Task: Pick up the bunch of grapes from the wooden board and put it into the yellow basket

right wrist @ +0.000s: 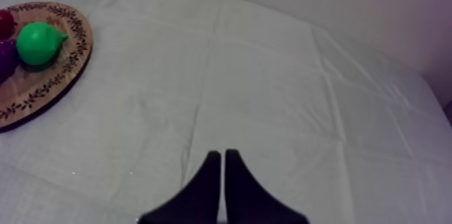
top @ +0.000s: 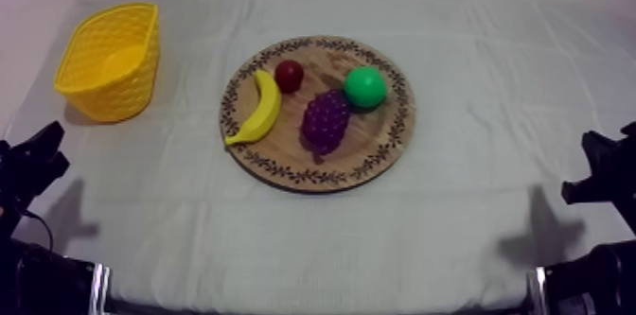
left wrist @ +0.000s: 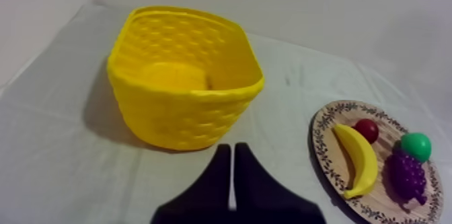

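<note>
- The table (top: pixel 473 205) under its grey-white cloth carries everything. The two task pieces sit well apart on it, so the grapes have to be carried across bare cloth.
- The round wooden board (top: pixel 379 144) with its patterned rim lies at the middle, within reach of either arm, and holds all four toy fruits.
- The yellow basket (top: pixel 114 101) stands upright at the far left with its mouth open upward and nothing visible inside. It is on my left arm's side, so I judge that arm the natural one for the job.
- The left gripper (left wrist: pixel 232 153) faces the basket wall with its fingers pressed together into a narrow wedge, holding nothing.
- The right gripper (right wrist: pixel 222 156) is likewise closed and empty, over bare cloth beside the board. Both sit low at their sides, so the pick has not begun.
- The banana (top: pixel 262 109) curves along the board's left edge, between the grapes and the basket.
- The bunch of grapes (top: pixel 325 120) lies flat at the board's middle, just right of the banana. Its long axis runs far-to-near with a slight slant, the broad end by the pear and the tapered tip toward the near rim. A grasp across the narrow width seems best.
- The green pear (top: pixel 365 87) sits just beyond the grapes.
- The small red fruit (top: pixel 289 75) rests by the banana's far tip.
</note>
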Available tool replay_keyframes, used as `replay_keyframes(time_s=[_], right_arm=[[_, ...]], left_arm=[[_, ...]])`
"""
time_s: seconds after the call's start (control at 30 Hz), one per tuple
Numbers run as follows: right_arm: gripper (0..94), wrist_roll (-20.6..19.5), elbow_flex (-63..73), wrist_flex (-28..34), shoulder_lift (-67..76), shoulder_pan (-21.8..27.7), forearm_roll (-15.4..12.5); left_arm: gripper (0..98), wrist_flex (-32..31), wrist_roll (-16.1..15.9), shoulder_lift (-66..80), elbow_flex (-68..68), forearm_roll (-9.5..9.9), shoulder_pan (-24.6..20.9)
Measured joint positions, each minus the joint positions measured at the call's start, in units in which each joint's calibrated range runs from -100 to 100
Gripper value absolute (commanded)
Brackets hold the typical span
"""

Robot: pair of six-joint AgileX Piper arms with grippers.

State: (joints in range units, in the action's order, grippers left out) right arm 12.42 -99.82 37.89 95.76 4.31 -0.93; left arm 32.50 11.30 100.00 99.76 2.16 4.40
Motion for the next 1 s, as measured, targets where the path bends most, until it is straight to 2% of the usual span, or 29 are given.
replay_keyframes(time_s=[0.4, 0.8, 1.0], right_arm=[[0.3, 0.00, 0.00, 0.00, 0.00, 0.00, 0.00], [0.3, 0.00, 0.00, 0.00, 0.00, 0.00, 0.00], [0.3, 0.00, 0.00, 0.00, 0.00, 0.00, 0.00]], left_arm=[[0.0, 0.00, -0.12, 0.00, 0.00, 0.05, 0.29], [0.0, 0.00, 0.19, 0.00, 0.00, 0.00, 7.13], [0.0, 0.19, 0.36, -0.62, -0.07, -0.05, 8.43]])
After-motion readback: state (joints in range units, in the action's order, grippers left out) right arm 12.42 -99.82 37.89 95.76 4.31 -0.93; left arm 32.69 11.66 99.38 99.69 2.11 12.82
